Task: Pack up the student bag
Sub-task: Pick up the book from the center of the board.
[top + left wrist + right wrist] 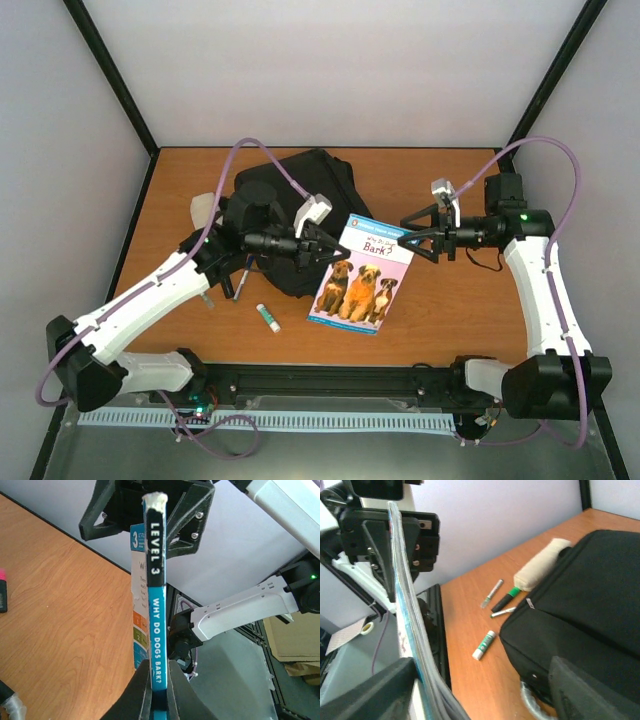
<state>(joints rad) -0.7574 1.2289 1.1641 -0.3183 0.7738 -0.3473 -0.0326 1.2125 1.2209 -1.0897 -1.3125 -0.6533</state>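
The bag (300, 185) lies flat on the tabletop (450, 310), under and just behind the left pincer (322, 246) and well off to the side of the right pincer (412, 238). It looks soft and slack, so I judge its fabric will sag and fold instead of holding a shape, and its mouth will likely collapse unless one arm props it. It is bulky more than heavy, and not fragile. The best holds are probably a zip pull, or the grey loop (527, 700) that shows at the corner nearest the right pincer; a pinch of plain cloth would likely slip. The left pincer is closed tight on the spine end of the book (156, 605) and holds it off the tabletop. The right pincer stands wide open at the book's far end, with the pages against one finger and nothing gripped. Whether the bag is zipped or open cannot be told: the left arm covers its middle from above, and the right wrist view shows only one closed-looking side. The straps are not visible. Below the left pincer lie a glue stick (268, 317) and some pens (240, 282), partly under the arm. A pale roll (540, 565) beyond the bag is too blurred to name.
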